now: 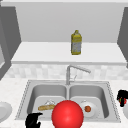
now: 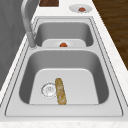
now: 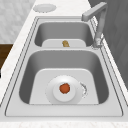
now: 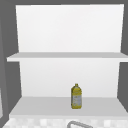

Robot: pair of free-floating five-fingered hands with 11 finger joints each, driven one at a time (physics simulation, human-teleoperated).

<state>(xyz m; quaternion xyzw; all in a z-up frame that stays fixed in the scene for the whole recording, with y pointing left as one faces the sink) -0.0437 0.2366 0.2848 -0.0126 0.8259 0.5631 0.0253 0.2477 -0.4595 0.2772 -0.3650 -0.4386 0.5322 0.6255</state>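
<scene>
Front view: right robot hand (image 1: 122, 97) clamped on red thing (image 1: 122, 100); baguette (image 1: 46, 107) in left basin (image 1: 47, 91).

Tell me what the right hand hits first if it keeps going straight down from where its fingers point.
Probably the plate on the counter just below the right hand, which seems curled on something small and red. Depth is unclear from the front view, so it might meet bare counter instead.
</scene>
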